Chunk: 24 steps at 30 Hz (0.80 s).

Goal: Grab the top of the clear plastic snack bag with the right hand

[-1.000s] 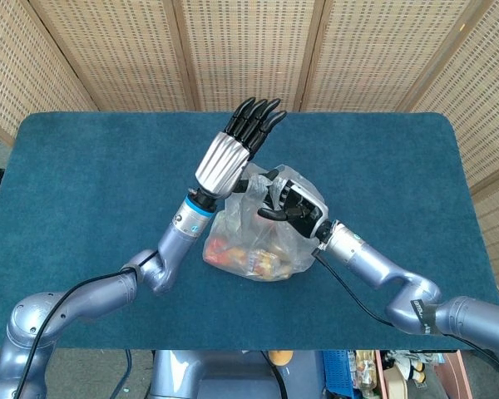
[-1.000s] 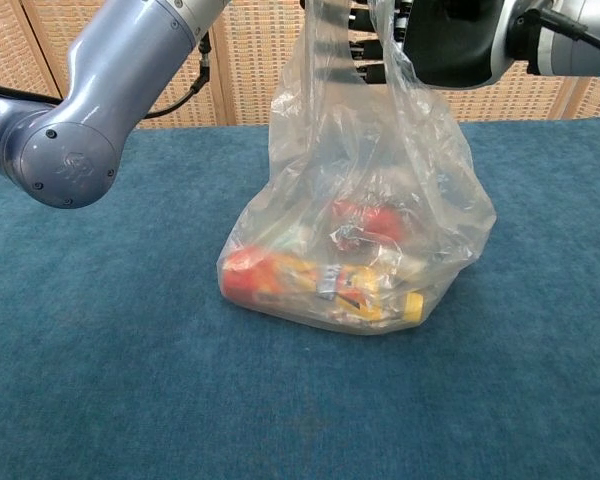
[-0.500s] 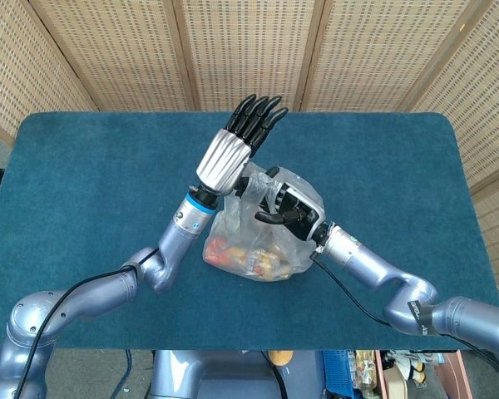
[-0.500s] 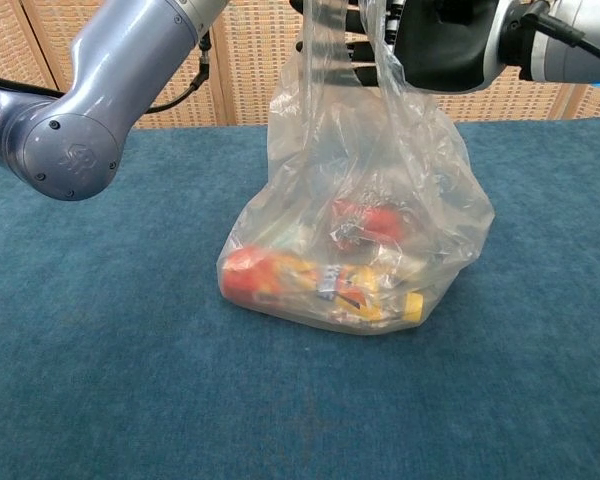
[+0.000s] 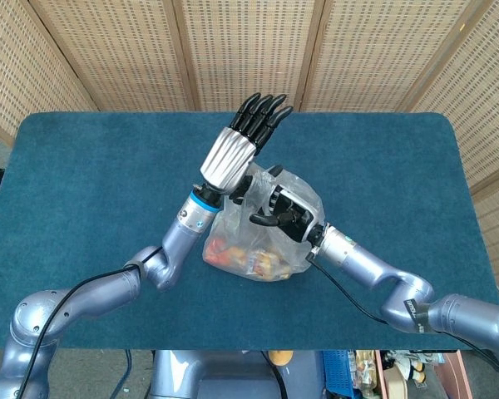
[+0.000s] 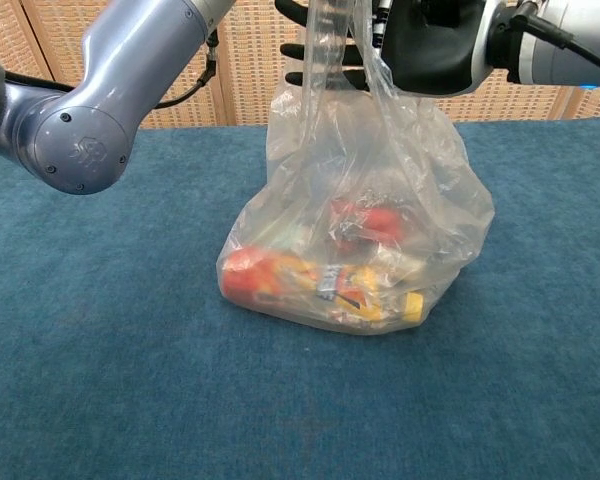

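Reaching in at the gathered top of the clear plastic snack bag (image 5: 262,233), the right robot hand (image 5: 281,209) has its dark fingers curled partway around the film, thumb jutting toward the left; from the chest view the bag's neck rises into that hand, yet whether the fingers have actually pinched the plastic or only cup it cannot be told. The left robot hand (image 5: 237,145) stands just beside and above it, fingers straight and close together, pointing up and away, holding up the bag's top, its thumb side against the bag's upper edge as far as the head view shows. The bag itself sits near the middle of the counter (image 5: 83,183), on blue cloth, its base spread flat and its upper part drawn up into a narrow twist. Inside lie packaged snacks (image 6: 330,280) in red, orange and yellow wrappers, heaped at the bottom. The film looks thin, soft and slippery, so it should crumple and slide under a loose hold; the contents seem light, enough to hang from the neck without tearing. The best place to take hold is judged to be the bunched neck, where several layers fold together and give the fingers something to close on.
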Each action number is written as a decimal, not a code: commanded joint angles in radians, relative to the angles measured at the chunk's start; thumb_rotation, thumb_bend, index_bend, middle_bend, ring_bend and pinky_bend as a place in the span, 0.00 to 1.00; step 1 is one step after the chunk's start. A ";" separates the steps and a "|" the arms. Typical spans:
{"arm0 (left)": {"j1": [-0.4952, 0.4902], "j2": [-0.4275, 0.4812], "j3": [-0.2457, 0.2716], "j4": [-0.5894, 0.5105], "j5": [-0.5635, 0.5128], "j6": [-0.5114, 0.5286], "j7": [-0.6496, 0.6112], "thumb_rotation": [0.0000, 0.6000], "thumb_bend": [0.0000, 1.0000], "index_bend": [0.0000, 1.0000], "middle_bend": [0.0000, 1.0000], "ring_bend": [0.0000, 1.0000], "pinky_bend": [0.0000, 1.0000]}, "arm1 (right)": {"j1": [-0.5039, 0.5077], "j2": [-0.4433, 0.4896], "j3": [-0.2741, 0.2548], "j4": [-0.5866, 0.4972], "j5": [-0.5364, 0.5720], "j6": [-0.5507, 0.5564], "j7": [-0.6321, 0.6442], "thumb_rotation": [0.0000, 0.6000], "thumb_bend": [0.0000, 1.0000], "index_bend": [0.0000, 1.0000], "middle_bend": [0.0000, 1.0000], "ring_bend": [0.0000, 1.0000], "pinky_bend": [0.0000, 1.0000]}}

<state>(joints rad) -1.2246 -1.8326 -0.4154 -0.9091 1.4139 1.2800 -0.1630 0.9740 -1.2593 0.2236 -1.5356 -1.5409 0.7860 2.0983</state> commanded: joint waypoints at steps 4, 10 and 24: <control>-0.011 -0.002 -0.003 0.006 -0.004 -0.014 0.004 1.00 0.29 0.00 0.00 0.00 0.00 | 0.005 0.001 -0.009 0.009 -0.015 0.007 0.017 1.00 0.14 0.33 0.37 0.17 0.11; -0.020 -0.009 -0.008 0.013 -0.012 -0.023 0.007 1.00 0.29 0.00 0.00 0.00 0.00 | 0.009 0.002 -0.019 0.019 -0.023 0.010 0.035 1.00 0.15 0.33 0.38 0.19 0.14; -0.017 -0.012 0.002 0.034 -0.013 -0.021 0.000 1.00 0.29 0.00 0.00 0.00 0.00 | 0.009 0.010 -0.041 0.037 -0.040 0.040 0.101 1.00 0.22 0.34 0.43 0.36 0.25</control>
<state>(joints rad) -1.2421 -1.8446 -0.4138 -0.8755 1.4010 1.2583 -0.1633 0.9831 -1.2501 0.1835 -1.4996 -1.5798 0.8250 2.1981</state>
